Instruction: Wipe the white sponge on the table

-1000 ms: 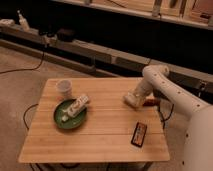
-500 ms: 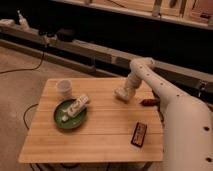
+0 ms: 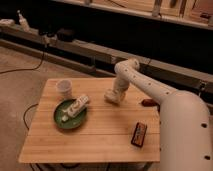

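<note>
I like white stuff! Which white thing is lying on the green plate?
The white bottle-like item. The white cup stands on the table beside the green plate; the white sponge is in the gripper, mid-table.

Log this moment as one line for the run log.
task: wipe | gripper: shut on white sponge, down at table rear-centre | nearby: green plate, white cup, both left, untouched

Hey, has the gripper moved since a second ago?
Yes. The gripper, shut on the white sponge, has slid left across the table, closer to the green plate.
</note>
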Robot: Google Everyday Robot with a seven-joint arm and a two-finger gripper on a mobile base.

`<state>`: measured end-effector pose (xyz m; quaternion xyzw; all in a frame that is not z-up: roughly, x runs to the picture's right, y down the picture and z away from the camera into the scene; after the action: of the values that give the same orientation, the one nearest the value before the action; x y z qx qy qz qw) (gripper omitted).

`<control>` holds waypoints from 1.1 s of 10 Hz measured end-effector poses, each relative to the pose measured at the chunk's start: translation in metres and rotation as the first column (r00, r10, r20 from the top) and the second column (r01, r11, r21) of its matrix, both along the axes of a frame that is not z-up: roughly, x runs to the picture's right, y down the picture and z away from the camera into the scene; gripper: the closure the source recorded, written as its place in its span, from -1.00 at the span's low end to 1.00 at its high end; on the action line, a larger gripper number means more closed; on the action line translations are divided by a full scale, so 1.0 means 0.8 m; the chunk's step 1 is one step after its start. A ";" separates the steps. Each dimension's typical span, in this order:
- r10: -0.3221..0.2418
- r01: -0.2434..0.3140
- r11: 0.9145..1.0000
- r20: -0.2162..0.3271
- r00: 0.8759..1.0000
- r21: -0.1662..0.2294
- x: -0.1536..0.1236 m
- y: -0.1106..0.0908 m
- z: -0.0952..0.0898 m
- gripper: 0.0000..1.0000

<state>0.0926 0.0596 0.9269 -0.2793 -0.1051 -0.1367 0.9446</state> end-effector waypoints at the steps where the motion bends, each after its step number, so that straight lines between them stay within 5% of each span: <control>1: -0.021 0.021 1.000 0.016 1.000 -0.003 -0.005 0.013 -0.010 0.04; 6: -0.040 0.041 0.999 0.029 0.999 -0.032 0.023 0.095 -0.061 0.04; 11: 0.094 -0.096 0.995 -0.069 0.993 -0.036 0.119 0.112 -0.070 0.04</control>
<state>0.1881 0.1494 0.8708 -0.2968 -0.0889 -0.0800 0.9474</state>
